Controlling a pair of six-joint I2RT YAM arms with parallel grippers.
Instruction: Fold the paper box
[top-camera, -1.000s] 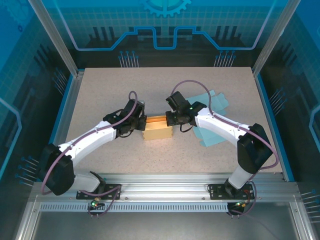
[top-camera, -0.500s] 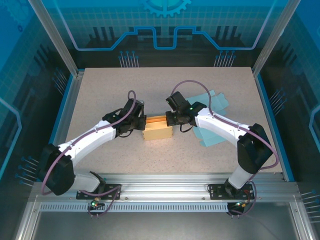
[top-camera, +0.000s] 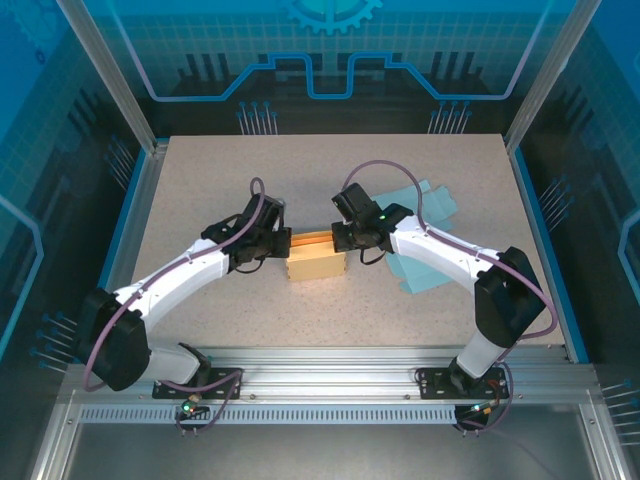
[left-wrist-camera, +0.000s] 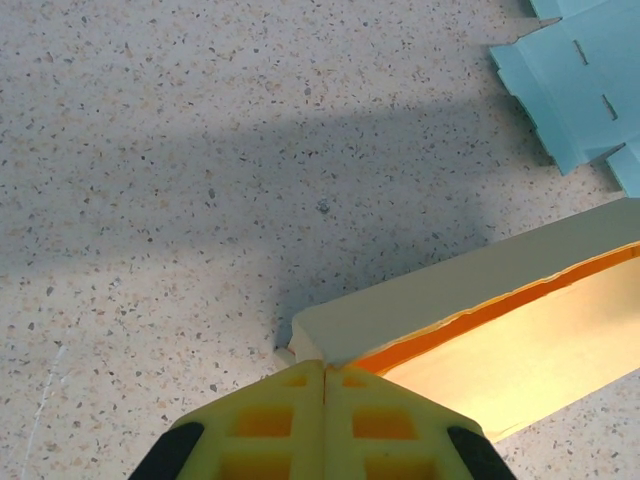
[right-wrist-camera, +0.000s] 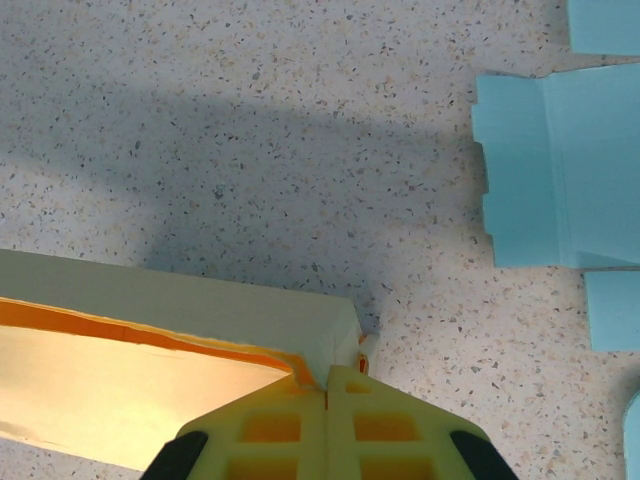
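Observation:
The paper box (top-camera: 315, 262) is cream outside and orange inside. It lies in the middle of the table between both arms, with its long walls standing up. My left gripper (top-camera: 287, 243) is shut, and its yellow fingertips touch the box's left end corner (left-wrist-camera: 320, 335). A long wall of the box (left-wrist-camera: 480, 290) runs off to the right in the left wrist view. My right gripper (top-camera: 337, 240) is also shut, its tips pressed on the right end corner (right-wrist-camera: 335, 335), where the paper creases. A small tab sticks out beside each corner.
A flat light-blue box blank (top-camera: 425, 235) lies on the table just right of the right gripper, and shows again as the blank (left-wrist-camera: 580, 80) and the blank (right-wrist-camera: 560, 170). Blue rails and metal posts border the speckled table (top-camera: 330, 170). The arm bases stand at the near edge.
The left arm's wrist has shifted slightly up and back at the box's left end. The box and the right arm have stayed put.

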